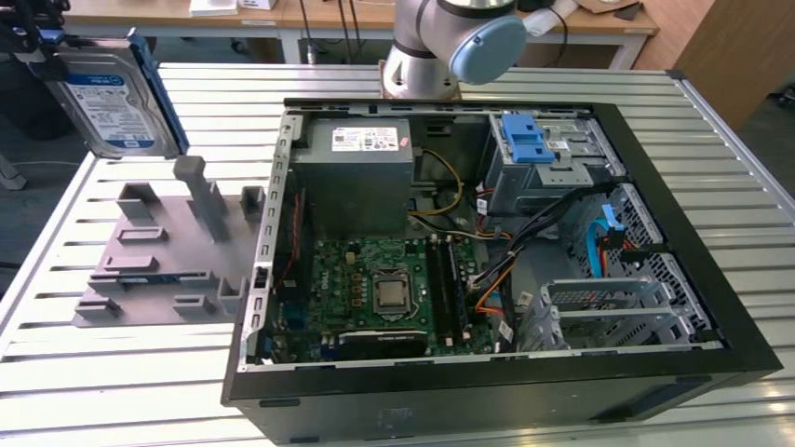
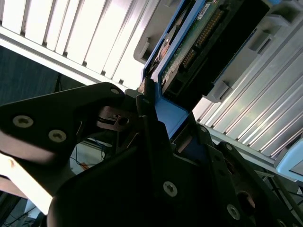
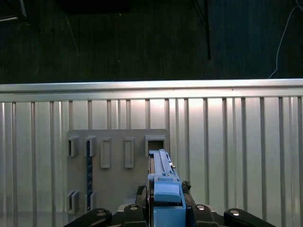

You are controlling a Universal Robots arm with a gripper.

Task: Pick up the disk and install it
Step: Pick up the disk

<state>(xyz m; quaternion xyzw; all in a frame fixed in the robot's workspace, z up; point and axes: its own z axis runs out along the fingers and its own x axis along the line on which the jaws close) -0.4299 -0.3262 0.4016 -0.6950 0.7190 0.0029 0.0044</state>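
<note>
**Three views, one status update**

Got my gripper [image 2: 163, 118] clamped tight on the disk [image 1: 114, 93], pinching it by one end of its blue carrier frame [image 3: 166, 194]. In the exterior view it hangs upright and a bit tilted, up over the grey fixture plate [image 1: 162, 247] on the slatted table [image 1: 118, 377]. That's off to the exterior view's left of the open computer case [image 1: 497, 391].

That same view gives the label [image 1: 110, 112] side: white sticker, blue band across it, some dark print. The second wrist view has the other face instead, with a green circuit board [image 2: 187, 47] and rows of gold pins. The first wrist view has the drive edge-on over the plate's rectangular slots. It looks clear of the plate from there, but I can't say that for sure.

Inside the case, the power supply [image 1: 360, 154] has its own white sticker. A blue bracket [image 1: 528, 144] sits on top of the drive cage [image 1: 553, 172].
</note>
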